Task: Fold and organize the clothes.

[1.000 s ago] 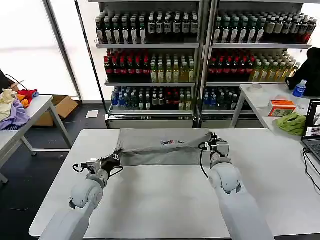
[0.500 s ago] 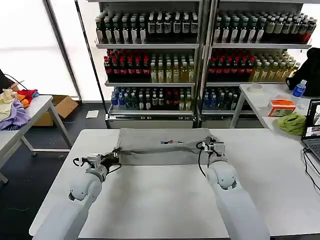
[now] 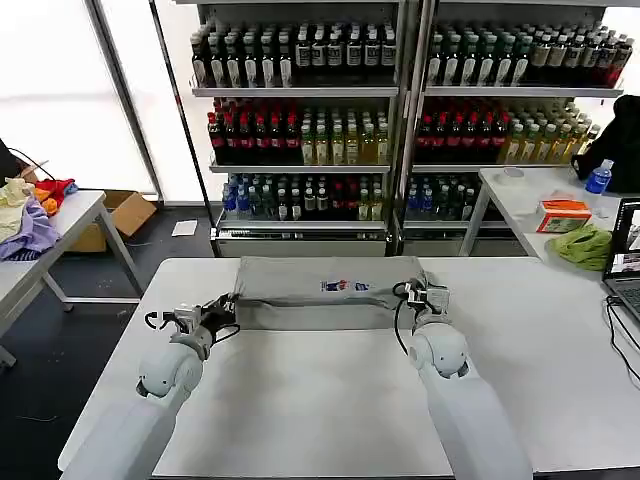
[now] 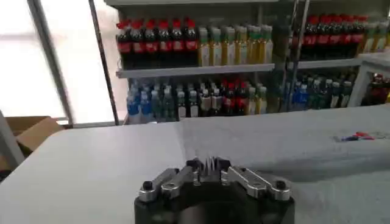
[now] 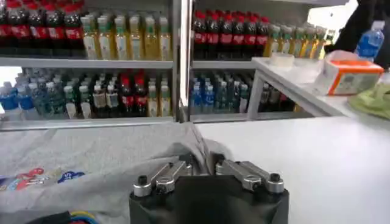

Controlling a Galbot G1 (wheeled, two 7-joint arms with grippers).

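Left gripper [image 4: 208,165] pinched shut on grey T-shirt [image 4: 292,143] spread over white table [image 4: 79,164], bottle shelves [image 4: 195,67] behind.

Two pale grey-white arms, rounded shells, rising from the lower frame — black cables looping at each wrist. Left gripper [image 3: 222,313] and right gripper [image 3: 412,291]: black bodies, silver linkage bars with dark screws.

Since a second ago the grey T-shirt [image 3: 320,293] has sunk from a raised, sagging drape to lie flatter between the fingers, its chest print [image 3: 345,286] now plain. The left gripper [image 3: 222,312] has moved mainly forward and the right gripper [image 3: 412,292] has come lower and slightly inward.
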